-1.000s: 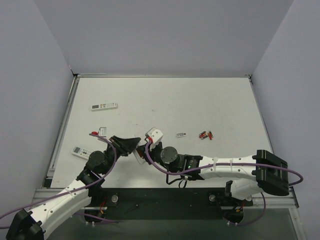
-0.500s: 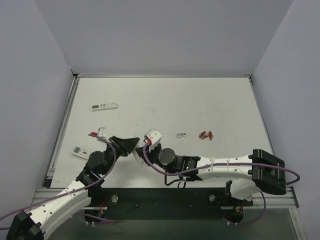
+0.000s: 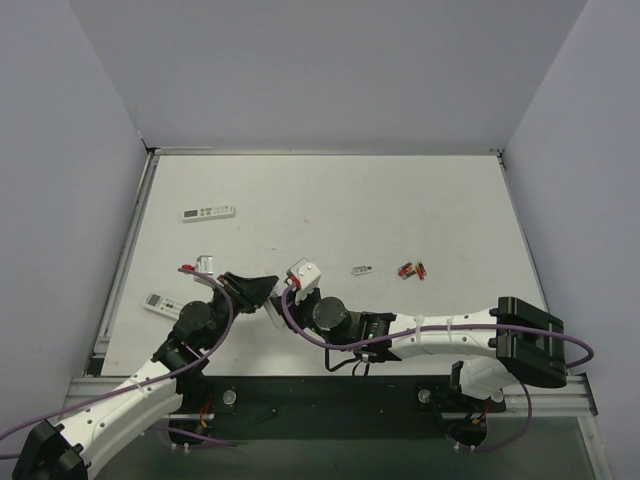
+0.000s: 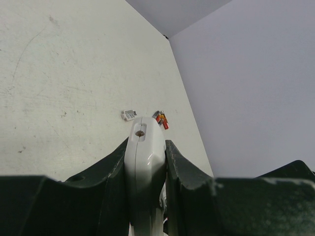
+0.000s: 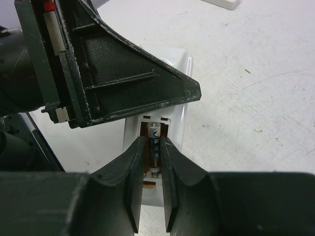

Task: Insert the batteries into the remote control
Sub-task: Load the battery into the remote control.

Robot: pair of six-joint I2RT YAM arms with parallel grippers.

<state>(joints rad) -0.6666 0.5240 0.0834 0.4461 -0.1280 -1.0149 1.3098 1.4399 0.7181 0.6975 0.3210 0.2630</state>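
My left gripper (image 4: 146, 143) is shut on the white remote control (image 4: 143, 157) and holds it above the table near the front. In the right wrist view the remote control (image 5: 172, 73) has its back open, and one dark battery (image 5: 154, 140) lies lengthwise in the compartment. My right gripper (image 5: 153, 147) has a finger close against each side of that battery. From above, the two grippers meet at the remote control (image 3: 272, 306). Loose batteries (image 3: 411, 269) with red markings lie on the table to the right, also visible in the left wrist view as batteries (image 4: 161, 119).
A small grey cover piece (image 3: 363, 269) lies left of the loose batteries. A white remote (image 3: 208, 212) sits at the back left, and a longer one (image 3: 160, 304) lies near the left edge. Grey walls surround the table.
The right arm has slid a little to the left, bringing its wrist closer to the left gripper. The left gripper still holds the remote control in the same place.
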